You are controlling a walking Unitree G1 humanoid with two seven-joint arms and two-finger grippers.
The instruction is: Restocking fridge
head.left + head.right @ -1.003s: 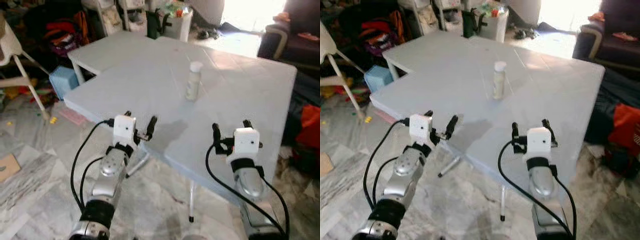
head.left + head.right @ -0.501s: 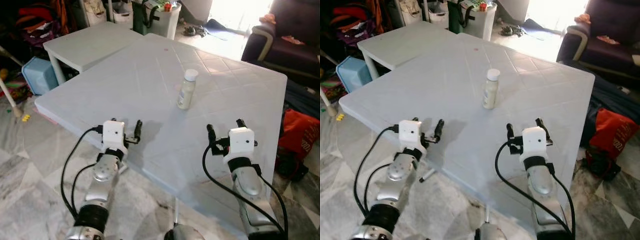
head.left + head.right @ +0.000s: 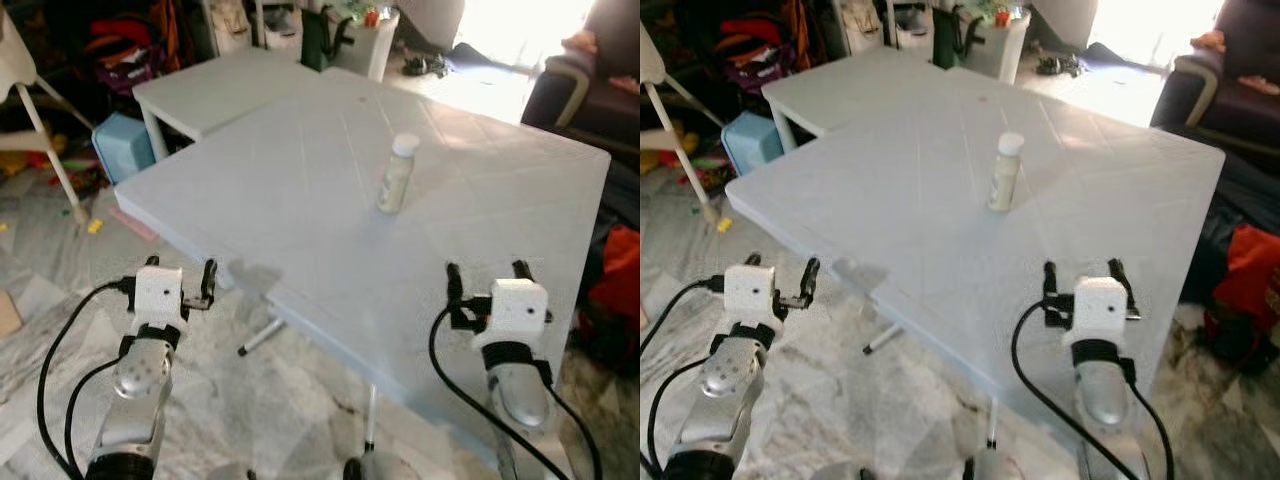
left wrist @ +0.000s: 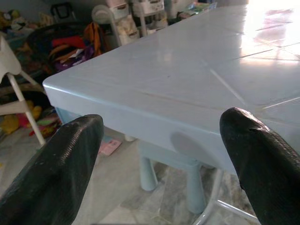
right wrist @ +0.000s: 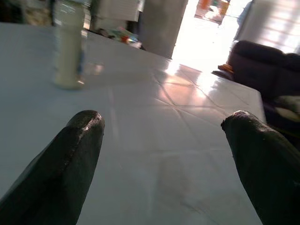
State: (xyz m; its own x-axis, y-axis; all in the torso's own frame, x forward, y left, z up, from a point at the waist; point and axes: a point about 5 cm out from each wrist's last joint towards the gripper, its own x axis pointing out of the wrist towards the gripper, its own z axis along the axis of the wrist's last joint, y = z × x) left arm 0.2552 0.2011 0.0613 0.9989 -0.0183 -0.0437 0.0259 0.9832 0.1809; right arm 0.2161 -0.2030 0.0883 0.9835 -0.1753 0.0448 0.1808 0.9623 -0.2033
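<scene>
A pale bottle [image 3: 397, 175] with a white cap stands upright near the middle of the light blue table [image 3: 300, 190]. My left gripper [image 3: 180, 268] is open and holds nothing. It hovers over the floor just off the table's front-left edge, which fills the gap between its fingers in the left wrist view [image 4: 161, 119]. My right gripper [image 3: 486, 272] is open and empty over the table's near right part. It points across the tabletop, and the bottle [image 5: 69, 44] stands well ahead of it and to the left.
A smaller white table [image 3: 230, 85] joins the big one at the back left. A white chair [image 3: 25, 80], a blue bin [image 3: 120, 140] and clutter lie to the left. A dark sofa [image 3: 590, 70] and a red bag [image 3: 625, 260] are to the right.
The camera has shifted. My left gripper, earlier at the table's front edge, now sits left of it over the floor. The bottle stays where it was on the table.
</scene>
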